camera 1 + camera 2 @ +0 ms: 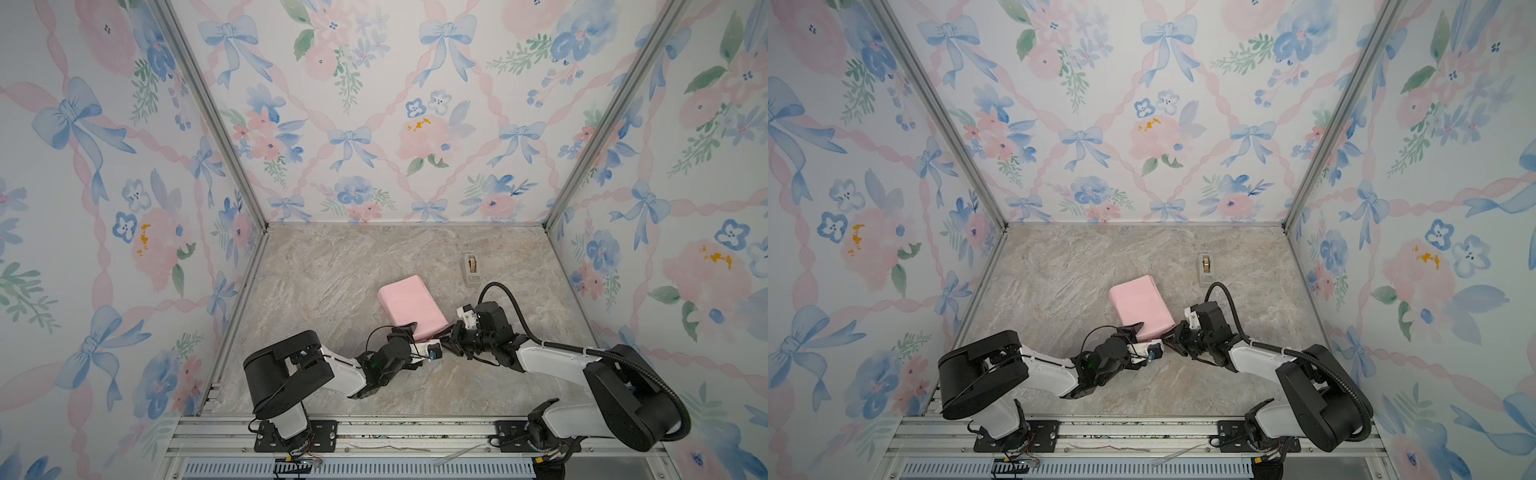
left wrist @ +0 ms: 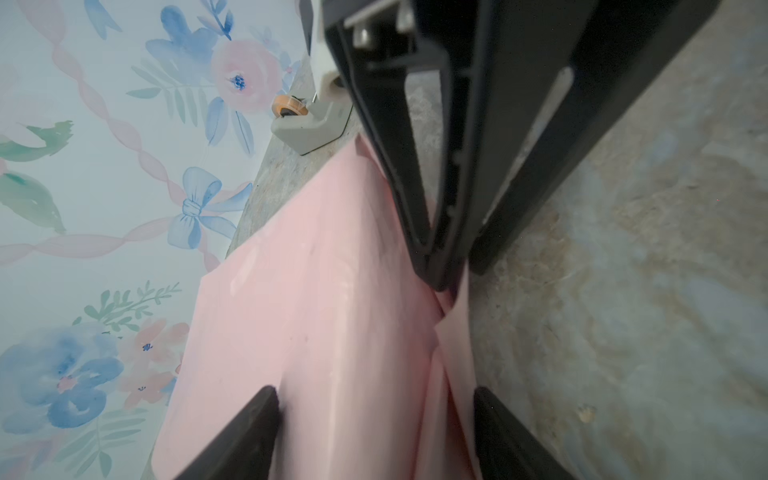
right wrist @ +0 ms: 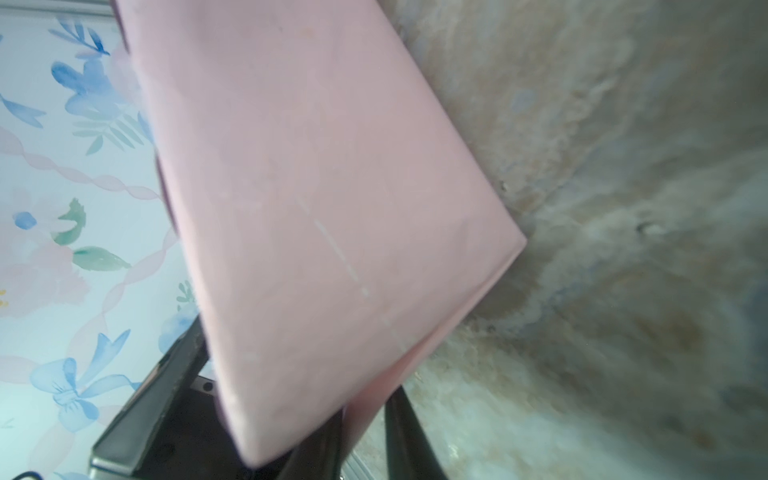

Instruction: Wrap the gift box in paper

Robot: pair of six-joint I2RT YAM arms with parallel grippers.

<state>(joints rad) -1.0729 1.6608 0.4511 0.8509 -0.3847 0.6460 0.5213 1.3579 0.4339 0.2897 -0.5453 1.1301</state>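
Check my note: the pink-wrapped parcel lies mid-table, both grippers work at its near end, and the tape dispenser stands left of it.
Not left. In both top views the tape dispenser stands to the right of the paper parcel and farther back. The rest of the note stands.

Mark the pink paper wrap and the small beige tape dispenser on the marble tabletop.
pink paper wrap (image 1: 409, 305): in a top view, its upper face.
small beige tape dispenser (image 1: 471, 272): in a top view, its body.
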